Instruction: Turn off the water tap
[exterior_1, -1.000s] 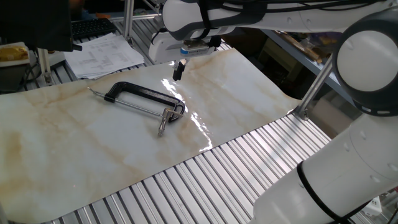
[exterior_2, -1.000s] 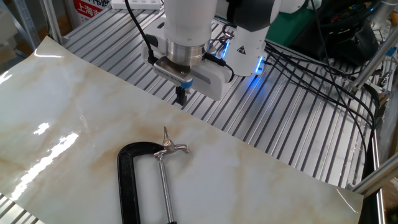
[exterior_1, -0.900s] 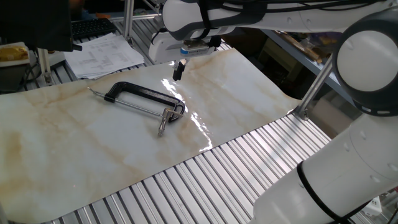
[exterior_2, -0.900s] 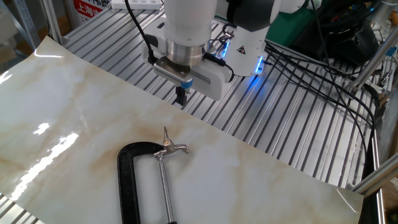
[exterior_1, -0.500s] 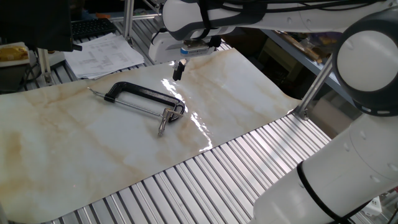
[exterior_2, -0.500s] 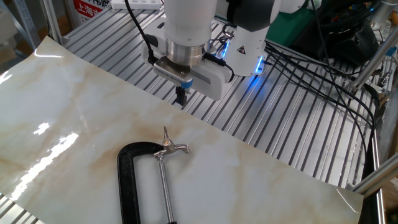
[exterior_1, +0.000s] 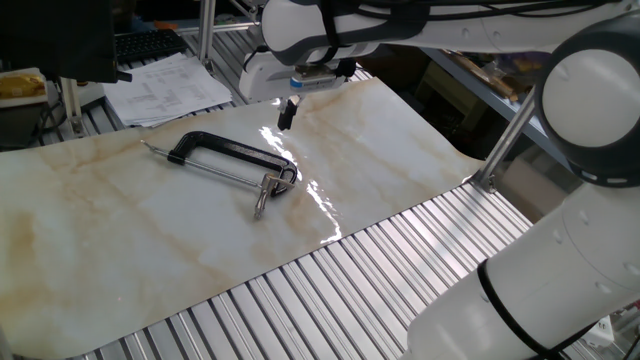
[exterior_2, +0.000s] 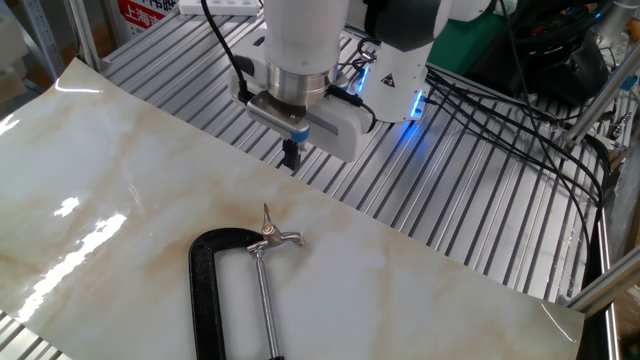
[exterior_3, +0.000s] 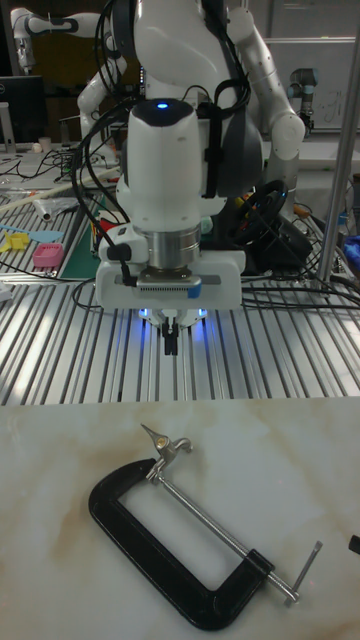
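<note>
Black cast metal forms the C-shaped frame of the G-clamp (exterior_1: 226, 150) (exterior_2: 205, 300) (exterior_3: 160, 565), which holds the small metal water tap and lies flat on the pale marble-patterned sheet (exterior_1: 120, 240) (exterior_2: 100, 200) (exterior_3: 60, 480). A long silver threaded screw (exterior_1: 225, 175) (exterior_2: 264, 305) (exterior_3: 205, 515) spans the open side of the frame. In the tall fixed view, the small T-bar handle (exterior_3: 305, 573) projects past one end of the frame, and the small metal water tap sits at the other end of the screw. The tap is held in the clamp's jaw.

The gripper (exterior_1: 287, 111) (exterior_2: 291, 156) (exterior_3: 172, 340) hangs from the white Franka arm (exterior_1: 330, 25) (exterior_2: 300, 40) (exterior_3: 180, 150), pointing downward. It is above the table surface, near the sheet's edge by the ribbed aluminium table (exterior_1: 330, 290) (exterior_2: 450, 190) (exterior_3: 60, 360), and apart from the G-clamp. The two dark fingers are drawn together with no visible gap, and nothing is held between them.

Printed papers (exterior_1: 165, 82) lie on the table beyond the sheet in one fixed view. Black cables (exterior_2: 520, 110) run across the table in the other fixed view.
</note>
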